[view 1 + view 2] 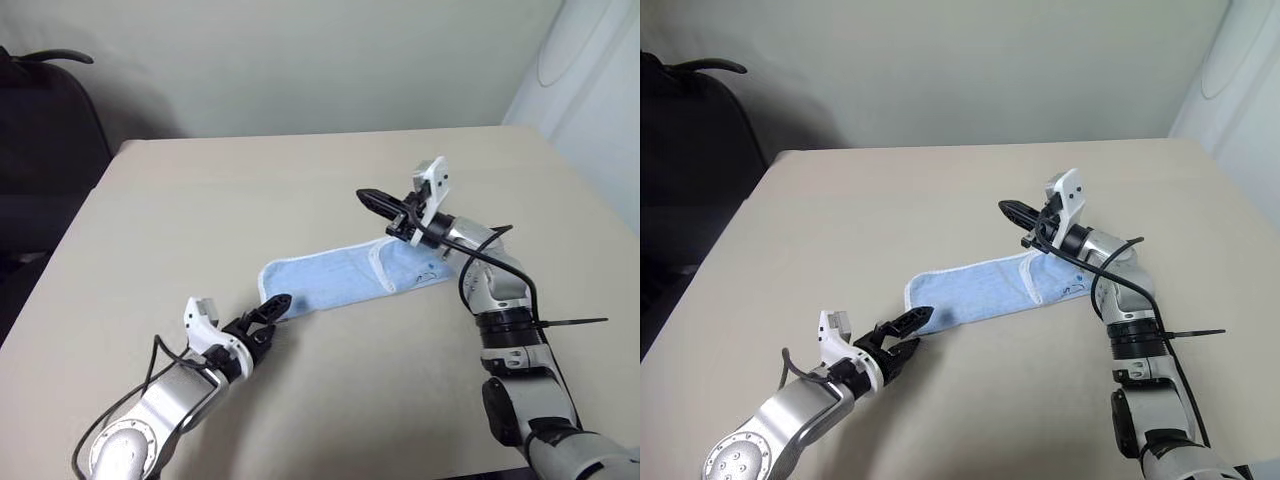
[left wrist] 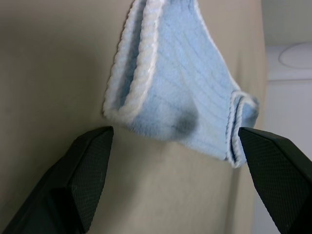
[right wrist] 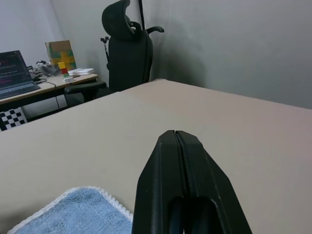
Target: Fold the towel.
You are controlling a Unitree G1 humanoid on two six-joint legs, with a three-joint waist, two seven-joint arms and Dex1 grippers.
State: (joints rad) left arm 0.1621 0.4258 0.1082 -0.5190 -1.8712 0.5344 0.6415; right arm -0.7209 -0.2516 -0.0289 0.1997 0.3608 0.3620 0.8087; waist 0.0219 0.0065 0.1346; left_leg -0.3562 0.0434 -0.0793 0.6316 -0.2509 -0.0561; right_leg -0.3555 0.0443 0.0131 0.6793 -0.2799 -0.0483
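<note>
- My left end effector [image 1: 268, 315] stands wide at the towel's near end.
- I see the towel [image 1: 335, 280] folded in a strip mid-counter [image 1: 250, 190].
- My right end effector [image 1: 370, 199], pressed closed and empty, hovers above the far end.

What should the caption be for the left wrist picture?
Open left gripper faces the near end of the folded light-blue towel on the table.

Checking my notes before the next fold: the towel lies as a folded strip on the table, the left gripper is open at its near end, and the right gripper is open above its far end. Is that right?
Not quite. The right gripper is shut: the right wrist view shows its fingers pressed together, holding nothing. The rest stands: the towel lies as a folded strip on the table, with the left gripper open at its near end.
</note>
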